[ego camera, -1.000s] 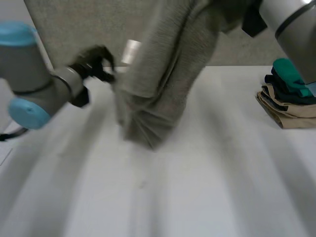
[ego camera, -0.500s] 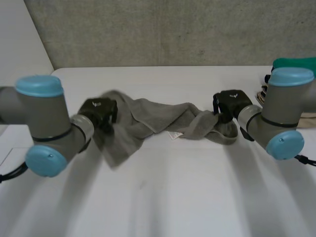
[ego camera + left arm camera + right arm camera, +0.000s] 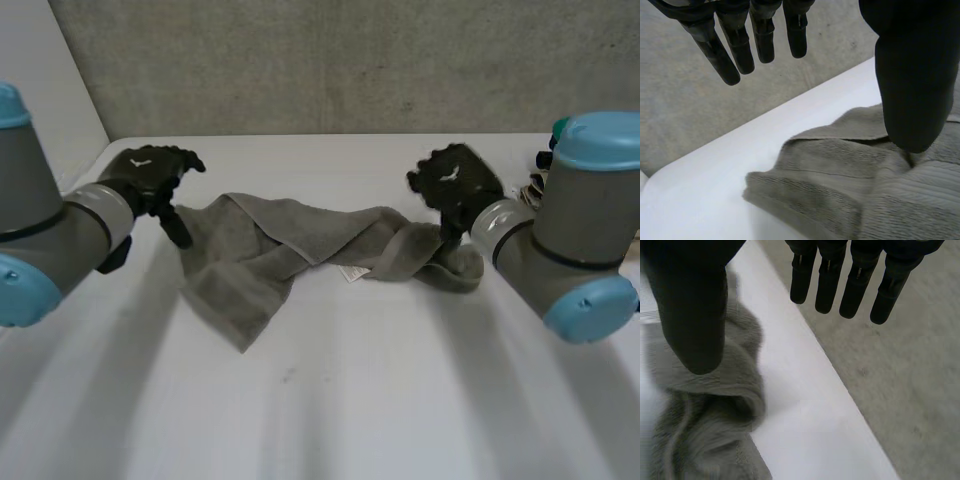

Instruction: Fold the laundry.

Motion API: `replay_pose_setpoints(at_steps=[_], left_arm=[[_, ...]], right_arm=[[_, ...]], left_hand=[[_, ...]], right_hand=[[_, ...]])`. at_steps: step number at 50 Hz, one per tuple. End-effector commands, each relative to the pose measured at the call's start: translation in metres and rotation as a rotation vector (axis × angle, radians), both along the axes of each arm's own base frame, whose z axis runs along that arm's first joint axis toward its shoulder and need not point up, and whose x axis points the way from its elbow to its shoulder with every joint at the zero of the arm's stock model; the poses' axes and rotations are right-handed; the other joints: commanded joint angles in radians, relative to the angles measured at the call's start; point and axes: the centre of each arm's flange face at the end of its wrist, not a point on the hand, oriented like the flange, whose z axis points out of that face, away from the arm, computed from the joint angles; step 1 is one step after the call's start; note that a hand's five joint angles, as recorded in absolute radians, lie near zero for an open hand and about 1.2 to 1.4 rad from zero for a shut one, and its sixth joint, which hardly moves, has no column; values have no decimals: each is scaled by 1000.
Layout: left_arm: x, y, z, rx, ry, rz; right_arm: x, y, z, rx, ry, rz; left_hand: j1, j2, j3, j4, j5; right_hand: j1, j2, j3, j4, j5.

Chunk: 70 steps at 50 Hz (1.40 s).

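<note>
A grey-green towel (image 3: 290, 252) lies crumpled and twisted across the middle of the white table (image 3: 330, 400), with a small white label on it. My left hand (image 3: 150, 172) hovers open just above the towel's left end, and the cloth (image 3: 850, 180) lies below its straight fingers (image 3: 740, 45) and thumb. My right hand (image 3: 455, 180) is open above the towel's bunched right end (image 3: 705, 430), fingers (image 3: 840, 280) straight and holding nothing.
A stack of folded clothes (image 3: 545, 170), tan and dark with green on top, sits at the table's far right behind my right arm. A grey concrete wall (image 3: 330, 60) runs behind the table. The near part of the table is bare.
One second ago both hands held the towel lifted in the air. They lowered it onto the table, then opened, let go and rose slightly off its ends.
</note>
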Motion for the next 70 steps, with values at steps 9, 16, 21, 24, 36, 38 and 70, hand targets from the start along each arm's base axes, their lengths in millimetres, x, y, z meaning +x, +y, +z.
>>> replay_pose_setpoints(at_steps=[9, 16, 21, 24, 36, 38, 70], left_arm=[[11, -9, 1, 4, 26, 2], [10, -11, -1, 4, 30, 1], [9, -18, -1, -17, 35, 1], [9, -27, -1, -41, 36, 3], [-8, -83, -22, -76, 43, -15], [-16, -87, -30, -67, 35, -40], [-13, -91, 121, -583, 165, 127]], right_arm=[[45, 27, -73, -183, 254, 172], [55, 1, -107, -205, 292, 157], [57, -3, -99, -211, 269, 130], [60, 8, -42, -230, 88, 133], [33, 67, 153, -232, -523, 285], [26, 74, 173, -218, -557, 302], [-36, -41, 202, -194, -915, 34]], left_hand=[[-20, -12, -17, -12, 0], [-26, -18, -22, -17, -5], [-70, -62, -66, -61, -49], [-79, -71, -75, -70, -58], [-133, -124, -129, -124, -112], [-133, -124, -129, -124, -112], [1089, 1097, 1093, 1098, 1110]], right_hand=[[74, 81, 72, 91, 112], [223, 230, 221, 240, 261], [928, 936, 926, 946, 967], [928, 936, 926, 946, 967], [928, 936, 926, 946, 967], [928, 936, 926, 946, 967], [928, 936, 926, 946, 967]])
